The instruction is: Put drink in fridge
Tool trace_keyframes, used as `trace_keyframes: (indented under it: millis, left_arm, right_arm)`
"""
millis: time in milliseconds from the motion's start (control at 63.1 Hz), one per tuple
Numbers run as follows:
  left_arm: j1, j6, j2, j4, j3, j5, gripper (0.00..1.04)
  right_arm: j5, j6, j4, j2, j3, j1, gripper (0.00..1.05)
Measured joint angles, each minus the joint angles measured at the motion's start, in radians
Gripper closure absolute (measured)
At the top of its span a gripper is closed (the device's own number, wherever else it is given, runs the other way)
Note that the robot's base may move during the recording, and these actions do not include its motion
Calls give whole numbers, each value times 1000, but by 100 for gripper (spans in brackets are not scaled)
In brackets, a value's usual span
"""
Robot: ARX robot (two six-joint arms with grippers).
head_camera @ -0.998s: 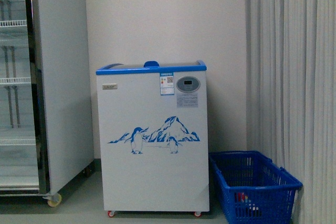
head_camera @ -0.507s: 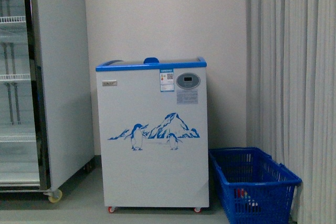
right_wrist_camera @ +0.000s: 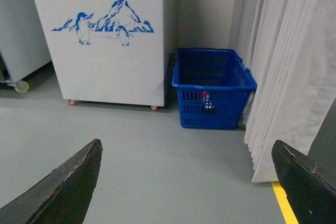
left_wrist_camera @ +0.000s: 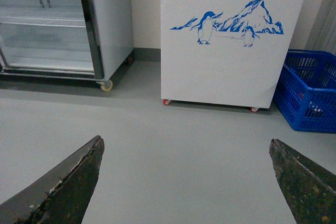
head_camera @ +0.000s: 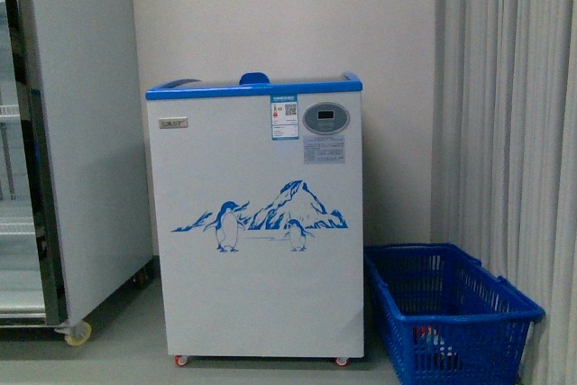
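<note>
The fridge (head_camera: 255, 223) stands on small castors against the back wall, its penguin front facing the robot and its blue handle (head_camera: 254, 79) at the middle of the blue top rim. A wide stretch of grey floor (left_wrist_camera: 173, 129) lies between it and both arms. The left tool (left_wrist_camera: 185, 142) and the right tool (right_wrist_camera: 186, 144) are each spread wide and released, holding nothing, well apart from the fridge.

The drink (right_wrist_camera: 203, 97) is down in the blue basket (head_camera: 451, 313). Only a red patch shows through the mesh near the basket's near end, so I cannot tell which way its long axis runs.

The basket sits on the floor just beside the fridge's right side, squeezed between it and the curtain (head_camera: 514, 132). The tall cooler (head_camera: 81, 132) stands close on the fridge's left. A yellow line (right_wrist_camera: 283, 203) marks the floor near the curtain's foot.
</note>
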Motion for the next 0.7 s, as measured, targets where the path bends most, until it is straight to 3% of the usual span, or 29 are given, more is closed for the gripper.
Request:
trace_keyframes:
  millis: [697]
  left_arm:
    - [0,0,0,0,0,0,8]
  right_arm:
    - [0,0,0,0,0,0,8]
